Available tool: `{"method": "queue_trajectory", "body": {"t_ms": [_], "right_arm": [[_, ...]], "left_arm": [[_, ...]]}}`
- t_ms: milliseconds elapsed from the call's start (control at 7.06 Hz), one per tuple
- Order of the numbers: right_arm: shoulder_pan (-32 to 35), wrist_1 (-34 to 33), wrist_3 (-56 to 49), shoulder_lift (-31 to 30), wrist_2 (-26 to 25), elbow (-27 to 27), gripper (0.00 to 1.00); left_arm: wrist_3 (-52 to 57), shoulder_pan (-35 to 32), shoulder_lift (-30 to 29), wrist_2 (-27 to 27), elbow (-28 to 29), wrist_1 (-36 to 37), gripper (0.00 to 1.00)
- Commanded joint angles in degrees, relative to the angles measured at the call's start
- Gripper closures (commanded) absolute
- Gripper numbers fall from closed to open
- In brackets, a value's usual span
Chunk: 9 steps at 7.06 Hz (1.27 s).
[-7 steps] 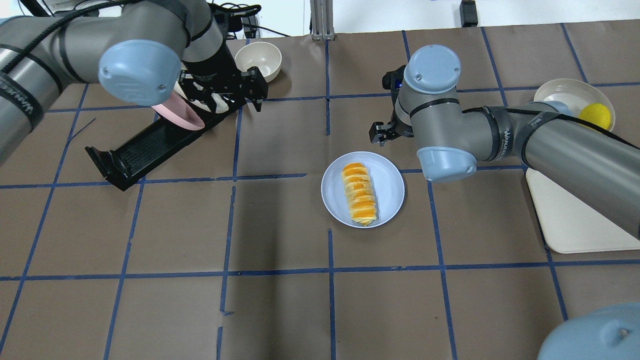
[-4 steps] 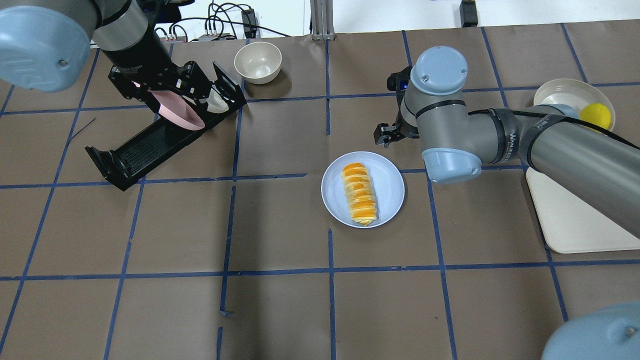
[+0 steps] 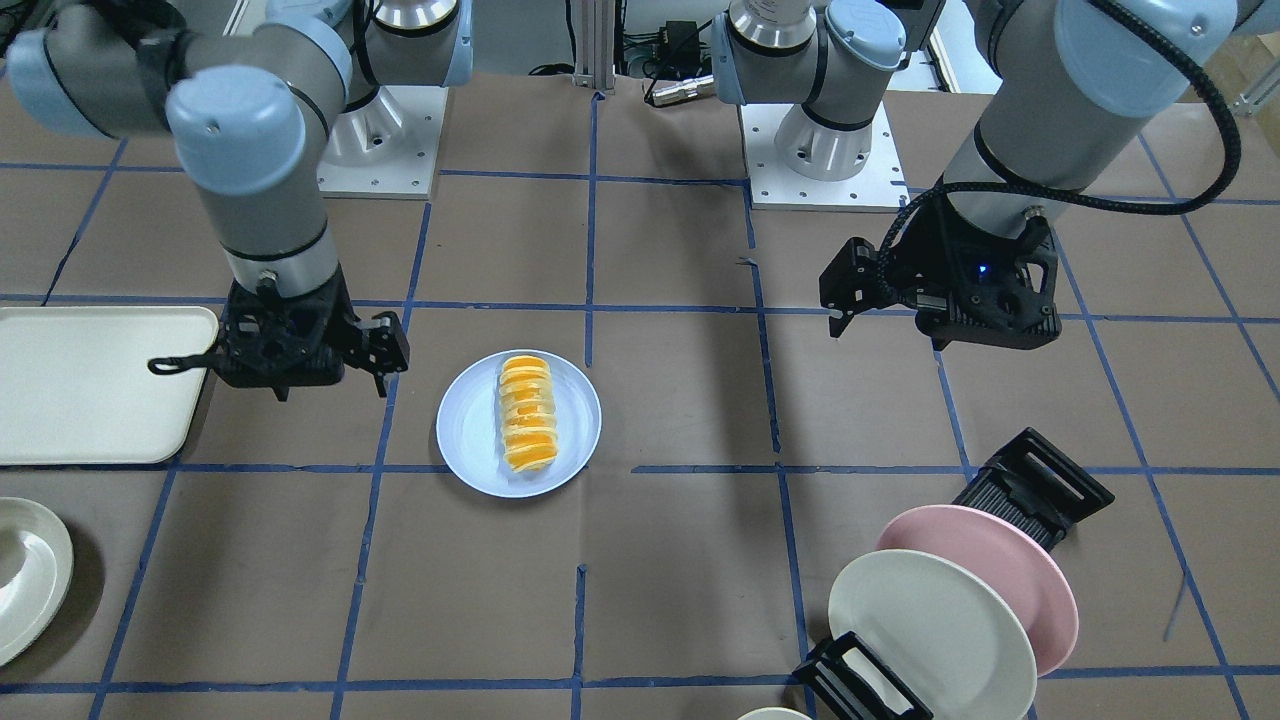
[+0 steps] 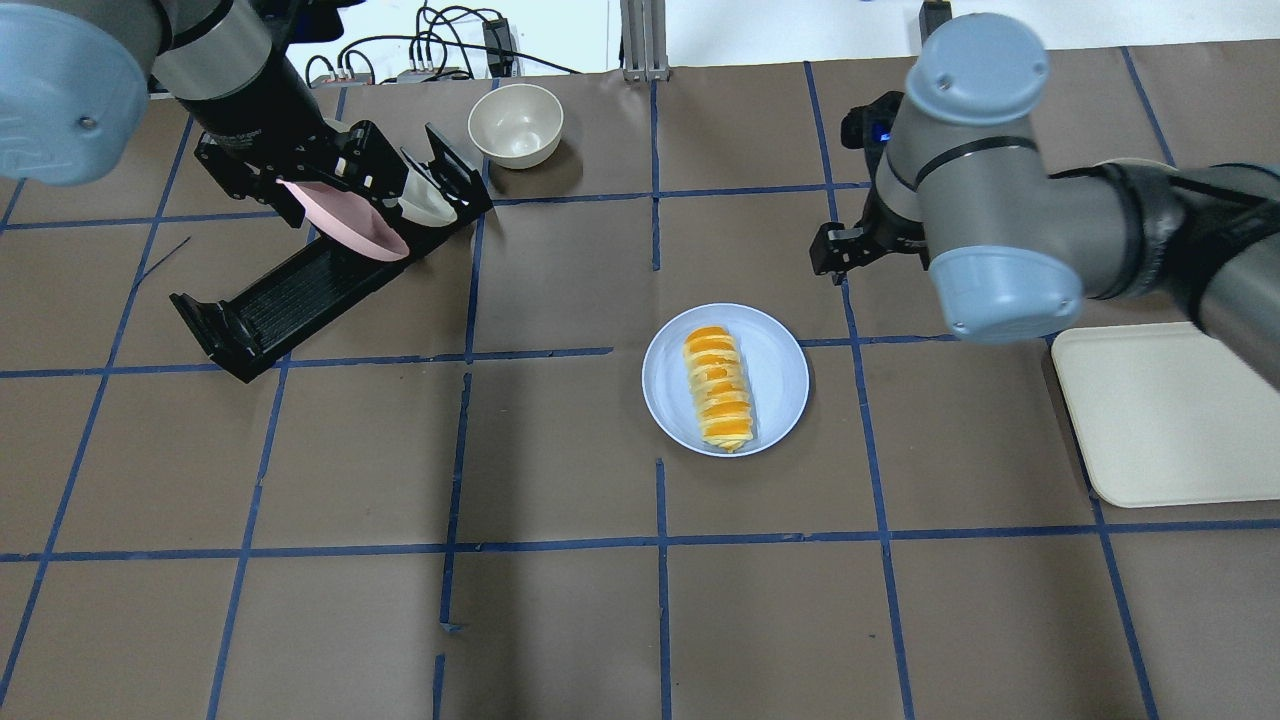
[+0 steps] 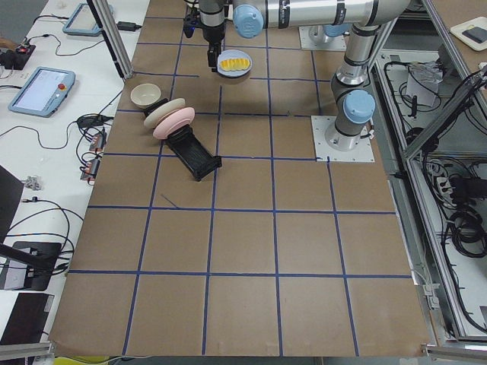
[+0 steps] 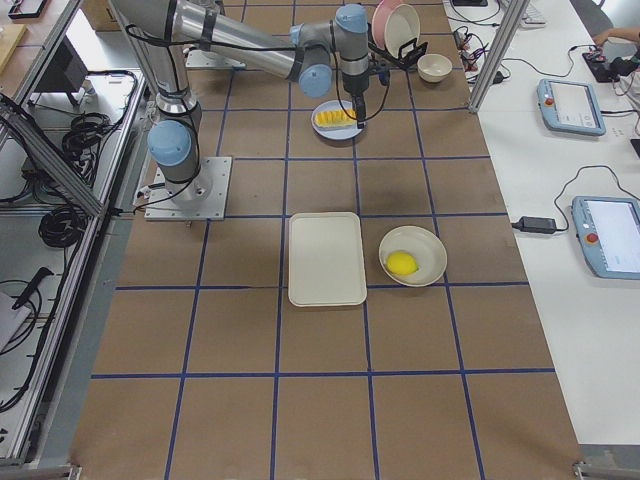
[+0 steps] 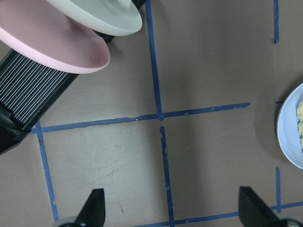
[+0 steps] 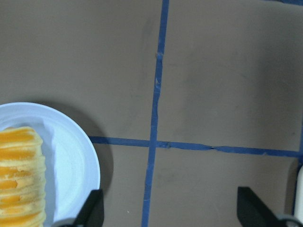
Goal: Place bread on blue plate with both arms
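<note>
bread (image 4: 718, 388) lies lengthwise on blue plate (image 4: 780, 375), untouched | right gripper (image 8: 173, 208) released, empty, pulled farther from plate | left gripper (image 7: 173, 210) released, empty, well apart from plate | judged: placement done, both retreating

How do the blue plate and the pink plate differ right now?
The blue plate lies flat on the table; the pink plate stands tilted in the black rack. The blue plate carries the bread; the pink plate holds nothing. Both are round and plain.
</note>
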Motion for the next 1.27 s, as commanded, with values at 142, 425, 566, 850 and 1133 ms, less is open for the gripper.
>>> {"method": "queue_trajectory", "body": {"t_ms": [142, 425, 566, 850, 1133], "right_arm": [[-1.66, 13.71, -3.82, -14.73, 3.3, -0.41, 0.0], [-1.74, 26.0, -3.82, -17.21, 2.96, -4.6, 0.0], [-1.66, 27.96, -3.56, -16.52, 2.95, -7.67, 0.0], [-1.66, 31.13, -3.39, -14.49, 2.69, -10.68, 0.0], [-1.66, 31.49, -3.39, -14.4, 2.69, -10.87, 0.0]], "left_arm": [[-0.1, -0.14, 0.02, -0.17, 0.11, 0.15, 0.0], [-0.27, -0.14, 1.51, 2.28, 0.11, 0.58, 0.0], [-0.27, -0.32, 1.69, 4.91, 0.2, 0.59, 0.0], [-0.45, -0.41, 1.43, 4.15, 0.2, 0.59, 0.0], [-0.63, -0.67, 1.95, 3.01, 0.2, 0.67, 0.0]]}}
